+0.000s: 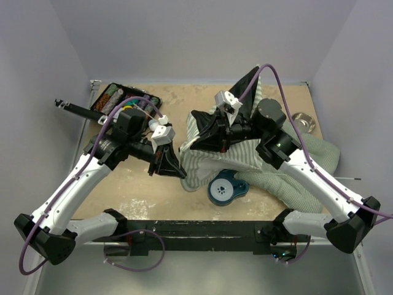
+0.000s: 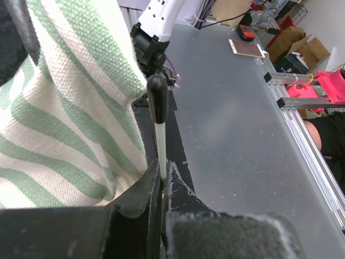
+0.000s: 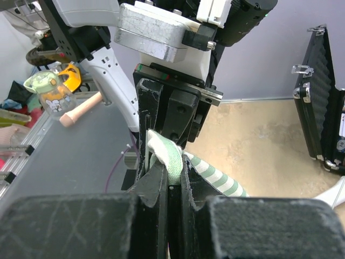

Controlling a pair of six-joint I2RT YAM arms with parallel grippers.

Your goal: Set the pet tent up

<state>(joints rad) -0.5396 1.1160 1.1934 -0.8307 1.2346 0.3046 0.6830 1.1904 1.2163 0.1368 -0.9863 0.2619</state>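
The pet tent (image 1: 242,161) hangs collapsed above the middle of the table, its striped cloth spread toward the right, and both arms meet at its left edge. The right gripper (image 3: 171,181) is closed on a fold of the striped cloth. The left gripper (image 2: 161,181) is closed on a thin white pole (image 2: 160,145) with a black cap, just beside the cloth.

We judge that the step now is to bring the pole and the cloth together. To do it well, we would keep the cloth edge tight with the right arm and move the pole along its own line, slowly, so that the thin pole does not bend or slip out of the fingers.

The open black case (image 3: 322,91) at the far left holds some coloured things that we cannot name. The teal bowl stand (image 1: 236,184), near the tent, shows one white round part with a dark paw print. The small metal bowl (image 1: 303,121) at the far right looks empty.
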